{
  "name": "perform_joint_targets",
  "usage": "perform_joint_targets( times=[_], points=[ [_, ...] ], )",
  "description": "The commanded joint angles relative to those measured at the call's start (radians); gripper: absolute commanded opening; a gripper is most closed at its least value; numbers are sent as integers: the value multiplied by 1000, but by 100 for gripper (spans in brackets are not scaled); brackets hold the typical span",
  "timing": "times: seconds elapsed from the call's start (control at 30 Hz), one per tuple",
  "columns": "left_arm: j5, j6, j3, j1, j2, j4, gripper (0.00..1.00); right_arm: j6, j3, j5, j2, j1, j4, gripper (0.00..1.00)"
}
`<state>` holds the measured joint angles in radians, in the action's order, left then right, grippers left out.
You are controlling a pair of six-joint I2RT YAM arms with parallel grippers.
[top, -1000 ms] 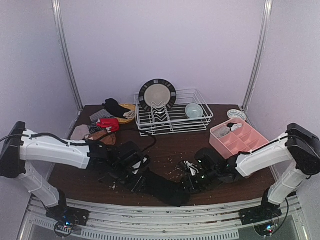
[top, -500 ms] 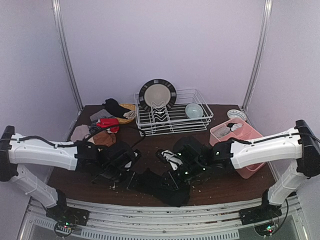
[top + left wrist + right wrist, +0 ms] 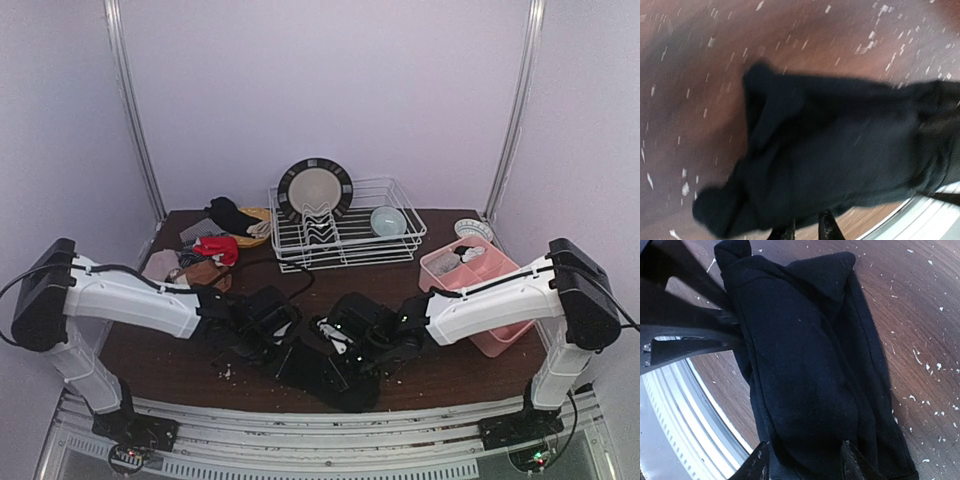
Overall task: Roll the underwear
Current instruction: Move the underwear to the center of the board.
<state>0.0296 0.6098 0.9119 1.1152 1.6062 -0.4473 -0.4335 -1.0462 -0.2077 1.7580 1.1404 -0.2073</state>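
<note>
One piece of black underwear (image 3: 335, 378) lies loosely folded on the brown table, close to its near edge. It fills the left wrist view (image 3: 840, 150) and the right wrist view (image 3: 800, 355). My left gripper (image 3: 278, 345) is at the cloth's left end, and its fingers (image 3: 807, 230) stand narrow, pinching the hem. My right gripper (image 3: 345, 350) hovers low over the same piece from the right. Its jaws (image 3: 805, 462) are open, one fingertip on each side of the cloth. The left gripper's dark fingers (image 3: 695, 330) show at the cloth's edge in the right wrist view.
More underwear in red, brown, grey and black is piled at the back left (image 3: 210, 255). A white wire dish rack (image 3: 400, 243) holds a plate (image 3: 315, 188) and a bowl (image 3: 388, 220). A pink compartment tray (image 3: 500, 290) stands at the right. The metal rail (image 3: 300, 420) runs just in front of the cloth.
The right arm moved a little left from the black underwear's right end to further over it, its jaws widening. The left gripper drew in to the cloth's left end and closed.
</note>
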Motion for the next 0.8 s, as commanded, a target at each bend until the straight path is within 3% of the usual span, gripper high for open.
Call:
perform_joint_targets(
  times=[0.0, 0.4, 0.77],
  points=[
    [-20, -59, 105, -16, 49, 55, 14, -3, 26, 42, -43, -3, 6, 47],
    [-52, -84, 214, -63, 227, 68, 12, -28, 160, 150, -243, 18, -17, 48],
    [-51, -143, 416, -101, 366, -21, 17, -135, 289, 261, -239, 159, -45, 28]
  ],
)
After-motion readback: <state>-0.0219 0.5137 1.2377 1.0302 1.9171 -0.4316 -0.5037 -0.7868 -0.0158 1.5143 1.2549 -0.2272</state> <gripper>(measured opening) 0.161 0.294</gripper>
